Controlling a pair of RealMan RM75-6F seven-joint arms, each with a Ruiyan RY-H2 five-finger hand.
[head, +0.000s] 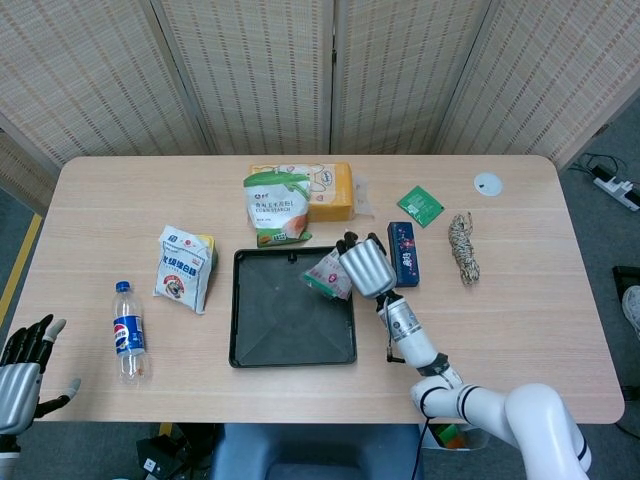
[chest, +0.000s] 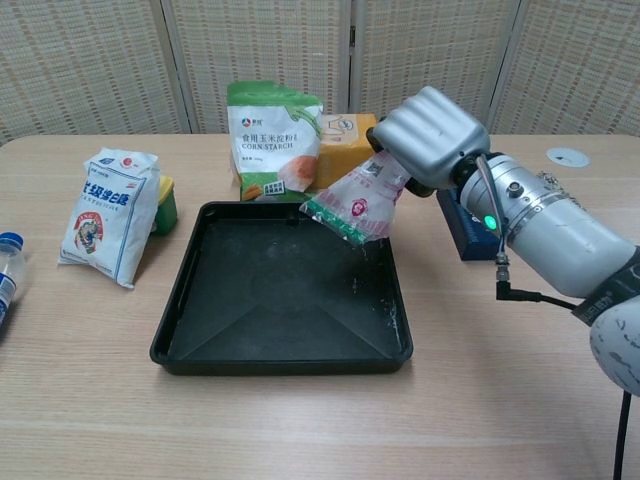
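Note:
My right hand (head: 366, 267) (chest: 432, 136) holds a small clear plastic packet (head: 327, 277) (chest: 357, 203) with pink and green print. The packet hangs tilted above the right rear part of a black square tray (head: 290, 335) (chest: 200, 335), clear of the tray floor. My left hand (head: 22, 370) hovers off the table's front left corner with its fingers spread and nothing in them; the chest view does not show it.
Behind the tray stand a green corn starch bag (head: 276, 206) (chest: 273, 140) and an orange pack (head: 330, 190). A white bag (head: 183, 267) (chest: 108, 215) and a cola bottle (head: 128, 330) lie left. A dark blue box (head: 403, 253) (chest: 470, 225), green sachet (head: 420, 206), twine bundle (head: 463, 247) and white disc (head: 488, 183) lie right.

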